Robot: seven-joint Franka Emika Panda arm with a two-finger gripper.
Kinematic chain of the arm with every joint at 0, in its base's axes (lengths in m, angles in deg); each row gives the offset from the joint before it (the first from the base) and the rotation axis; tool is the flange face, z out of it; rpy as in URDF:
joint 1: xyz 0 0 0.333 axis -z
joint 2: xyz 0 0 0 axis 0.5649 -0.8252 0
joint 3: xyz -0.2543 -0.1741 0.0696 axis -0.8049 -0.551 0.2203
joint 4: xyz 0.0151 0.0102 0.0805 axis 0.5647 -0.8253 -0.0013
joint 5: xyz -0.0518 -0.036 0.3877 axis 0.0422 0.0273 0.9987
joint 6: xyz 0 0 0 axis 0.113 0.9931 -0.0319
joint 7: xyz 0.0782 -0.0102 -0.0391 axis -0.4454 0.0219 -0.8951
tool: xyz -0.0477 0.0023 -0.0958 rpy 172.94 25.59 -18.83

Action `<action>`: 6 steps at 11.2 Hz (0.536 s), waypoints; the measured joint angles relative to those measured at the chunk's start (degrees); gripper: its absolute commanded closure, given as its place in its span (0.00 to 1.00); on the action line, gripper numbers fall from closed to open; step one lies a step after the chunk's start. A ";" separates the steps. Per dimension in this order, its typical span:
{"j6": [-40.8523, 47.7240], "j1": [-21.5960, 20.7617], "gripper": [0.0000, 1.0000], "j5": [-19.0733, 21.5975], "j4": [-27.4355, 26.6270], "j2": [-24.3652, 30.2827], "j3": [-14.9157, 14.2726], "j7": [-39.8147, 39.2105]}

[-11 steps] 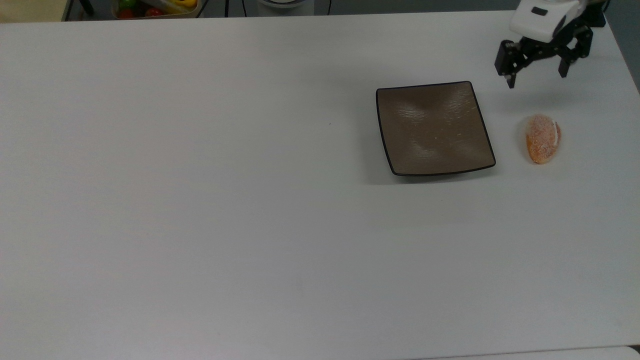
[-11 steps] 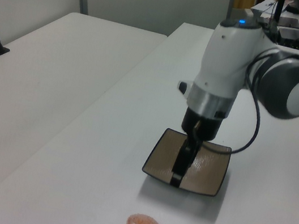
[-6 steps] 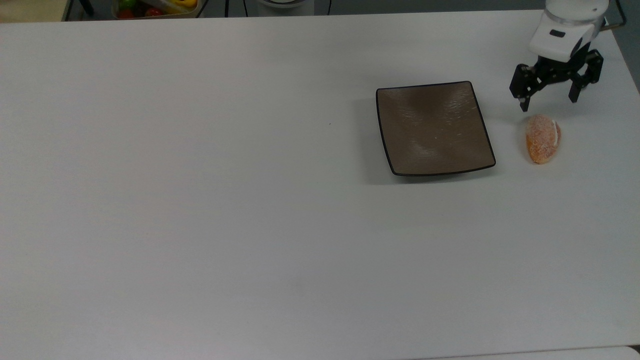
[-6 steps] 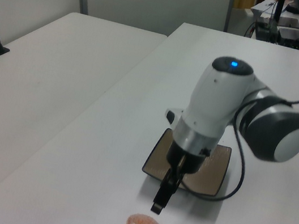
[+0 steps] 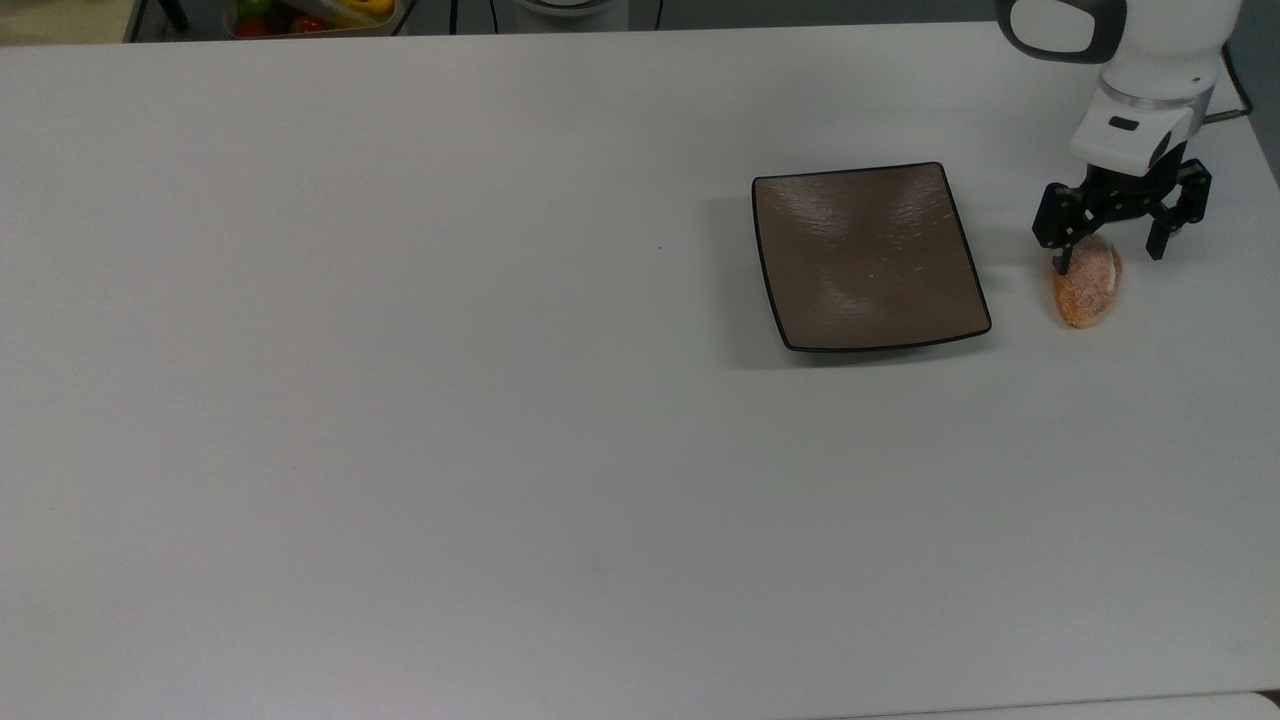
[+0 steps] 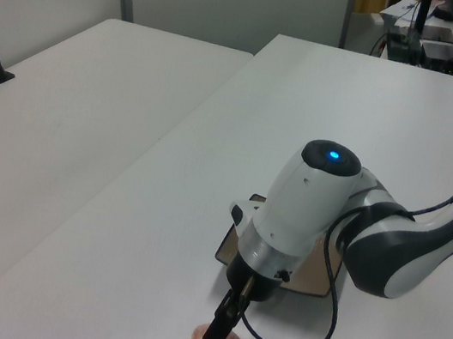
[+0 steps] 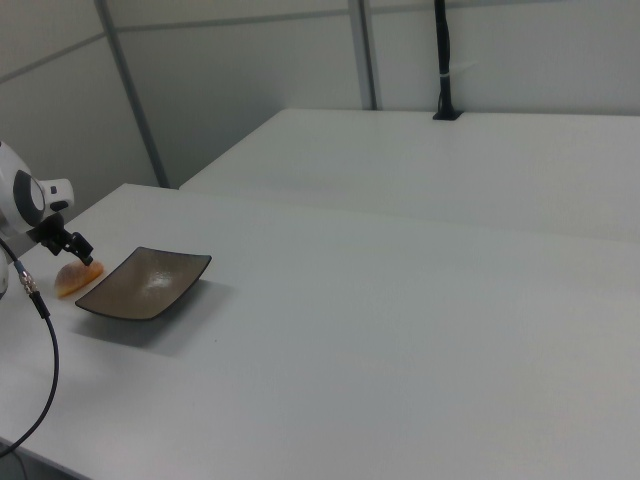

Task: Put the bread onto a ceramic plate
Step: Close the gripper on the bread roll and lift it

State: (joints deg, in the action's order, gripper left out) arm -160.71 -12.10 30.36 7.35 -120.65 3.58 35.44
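Pincer (image 5: 1116, 258) wide open, empty, astride far end of bread (image 5: 1087, 288) on tabletop (image 5: 400, 400) just beside plate (image 5: 868, 256); off-centre closing could squirt roll sideways.

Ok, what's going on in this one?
A Franka arm has its open hand over the bread, fingers straddling the roll's far end in the top view. The bread lies on the white table, not yet gripped or lifted. The ceramic plate sits bare just to the top view's left of it.
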 measured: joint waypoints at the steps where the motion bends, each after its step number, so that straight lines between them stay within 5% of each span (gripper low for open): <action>1: -0.03 -0.39 0.00 -0.86 0.16 -0.31 -0.01 0.73; 2: -0.04 -0.72 0.00 -2.05 0.18 -0.63 -0.01 1.44; 3: -0.04 -0.96 0.20 -2.92 0.18 -1.01 -0.01 2.20; 4: -0.04 -1.09 0.54 -3.65 0.19 -1.42 -0.01 2.72; 5: -0.06 -1.13 0.69 -4.51 0.20 -1.74 -0.01 2.94; 6: -0.07 -1.14 0.74 -5.59 0.20 -1.94 -0.01 3.24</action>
State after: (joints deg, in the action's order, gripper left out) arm -160.78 -13.24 24.77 7.56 -122.59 3.57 38.67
